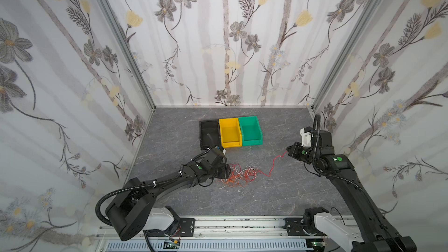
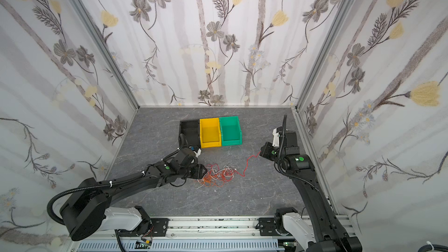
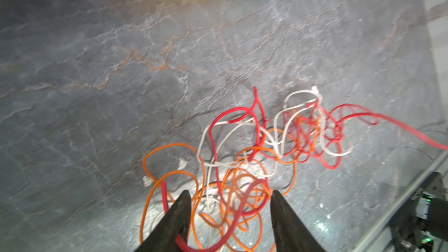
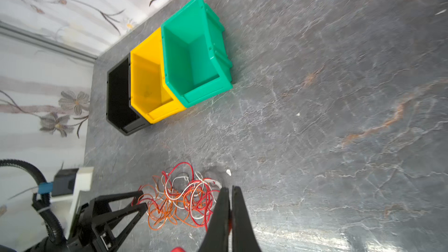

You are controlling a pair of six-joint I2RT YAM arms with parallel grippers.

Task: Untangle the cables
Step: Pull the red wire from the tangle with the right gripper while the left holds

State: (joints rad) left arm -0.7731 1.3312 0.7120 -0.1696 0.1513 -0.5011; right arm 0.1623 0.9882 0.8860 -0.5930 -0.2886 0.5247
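Observation:
The cables (image 1: 238, 175) (image 2: 218, 176) are a loose tangle of thin red, orange and white wires on the grey table's middle. My left gripper (image 1: 228, 169) (image 3: 230, 192) sits at the tangle's left edge. It is open, and its two fingers (image 3: 179, 214) straddle several orange and red loops (image 3: 254, 153) without pinching them. My right gripper (image 1: 288, 148) (image 4: 230, 187) is raised at the right and is shut on one red cable (image 1: 274, 163) (image 2: 247, 163). That cable runs in a kinked line from the tangle (image 4: 179, 197) up to the gripper.
Black (image 1: 200, 132), yellow (image 1: 231, 144) and green (image 1: 252, 143) bins stand side by side behind the tangle, all empty. The left wrist reaches close to the black bin's front. Flowered walls close three sides. A metal rail (image 1: 242, 224) runs along the front edge.

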